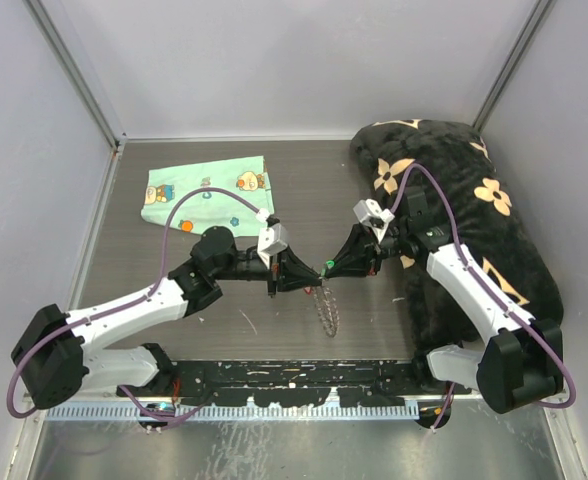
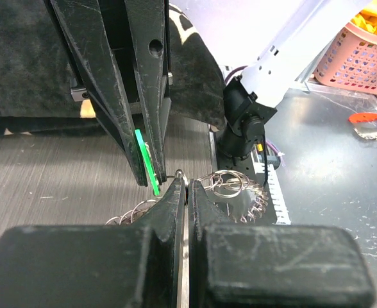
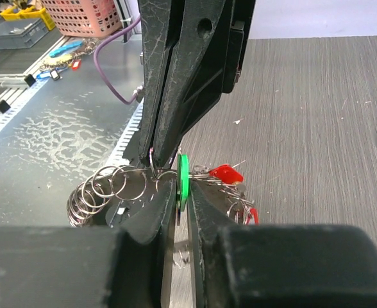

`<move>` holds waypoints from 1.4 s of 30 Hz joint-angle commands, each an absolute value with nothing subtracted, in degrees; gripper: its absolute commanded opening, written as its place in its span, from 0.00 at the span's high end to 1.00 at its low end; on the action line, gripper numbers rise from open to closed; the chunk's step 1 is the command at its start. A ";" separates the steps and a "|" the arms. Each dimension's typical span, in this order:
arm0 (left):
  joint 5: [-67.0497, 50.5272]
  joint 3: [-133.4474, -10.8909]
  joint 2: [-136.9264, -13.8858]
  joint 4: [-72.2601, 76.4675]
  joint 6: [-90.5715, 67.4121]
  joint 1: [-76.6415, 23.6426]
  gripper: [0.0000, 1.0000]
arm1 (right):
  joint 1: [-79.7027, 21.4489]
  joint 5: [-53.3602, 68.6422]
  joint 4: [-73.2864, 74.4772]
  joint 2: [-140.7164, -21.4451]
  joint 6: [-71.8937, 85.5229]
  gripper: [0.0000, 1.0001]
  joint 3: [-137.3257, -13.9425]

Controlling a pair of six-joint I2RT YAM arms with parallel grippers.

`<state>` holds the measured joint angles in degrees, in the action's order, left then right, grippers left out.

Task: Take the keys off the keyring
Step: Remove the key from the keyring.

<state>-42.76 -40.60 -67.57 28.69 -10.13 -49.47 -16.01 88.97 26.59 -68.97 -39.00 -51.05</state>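
A: Top view: left claw (image 1: 312,280) clenched on the keyring (image 1: 327,308) wire, the rest of the loop dangling below the tips.
B: Right claw (image 1: 330,268)?
A: Grasping the green key (image 1: 328,265), tips almost meeting the left's.
B: Left wrist view?
A: Wire pinched between its own fingers, green head gripped just above. My call: hold the ring fixed, work the key along the wire, no yanking.
B: Right wrist view?
A: Green head edge-on between the fingers. Red key (image 3: 227,172) just behind, could snag.
B: Surroundings?
A: Dark wood-grain desk (image 1: 174,300), mint cloth (image 1: 204,195) at the back, black floral blanket (image 1: 474,220) on the right, grey walls. Pink basket (image 2: 361,58) beyond the desk.
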 commanded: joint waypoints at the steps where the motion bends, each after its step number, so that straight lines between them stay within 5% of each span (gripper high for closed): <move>1: -44.86 -40.98 -67.15 38.99 -13.05 -49.68 1.00 | -15.69 86.59 23.44 -67.33 -40.35 0.81 -50.46; 9: -41.06 -39.79 -66.08 38.94 -12.39 -49.68 1.00 | -15.74 87.14 23.46 -66.67 -39.01 0.77 -50.94; 15: -37.40 -36.71 -63.94 40.63 -12.33 -49.66 1.00 | -14.22 84.81 23.53 -65.59 -34.69 0.46 -52.94; 20: -33.59 -33.13 -62.12 45.64 -13.50 -49.71 1.00 | -12.02 79.49 28.47 -64.52 -34.29 0.37 -56.93; 32: -23.74 -30.05 -62.20 54.16 -17.40 -50.01 1.00 | -16.72 78.39 31.52 -64.68 -37.16 0.59 -57.14; 42: -23.95 -30.85 -64.65 56.85 -20.01 -50.66 1.00 | -19.38 76.59 26.78 -66.39 -33.09 0.64 -57.08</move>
